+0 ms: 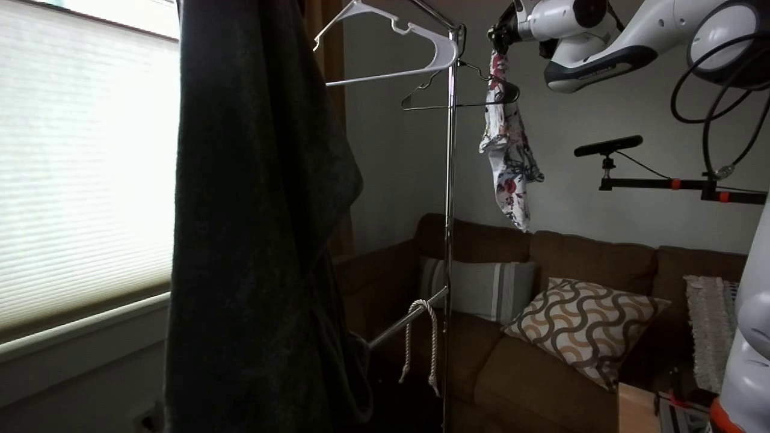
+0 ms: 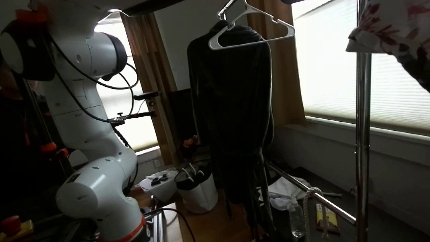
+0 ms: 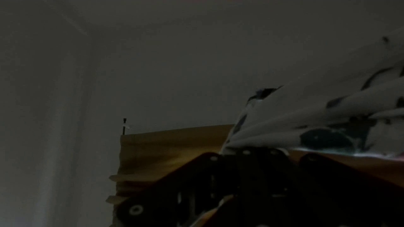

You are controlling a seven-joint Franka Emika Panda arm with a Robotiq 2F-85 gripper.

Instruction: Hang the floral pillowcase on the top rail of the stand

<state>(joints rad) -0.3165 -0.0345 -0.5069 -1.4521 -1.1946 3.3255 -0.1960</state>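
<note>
The floral pillowcase (image 1: 508, 156), white with red and dark flowers, hangs bunched and long from my gripper (image 1: 500, 37) in an exterior view. My gripper is shut on its upper end. In an exterior view a lower part of the pillowcase (image 2: 399, 27) shows at the right edge, in front of the upright. In the wrist view the pillowcase (image 3: 318, 123) stretches right from the dark fingertips (image 3: 249, 153). The chrome stand has an upright (image 1: 450, 180) and a top rail (image 1: 434, 13). The gripper is beside the upright's top; whether cloth touches the stand cannot be told.
A white hanger (image 1: 444, 55) and a black wire hanger (image 1: 421, 108) hang at the rail's near end; the wire hanger overlaps the pillowcase. A dark robe (image 2: 231, 90) hangs on the stand. A rope (image 1: 424, 307) lies over the lower bar. A sofa (image 1: 577, 243) stands behind.
</note>
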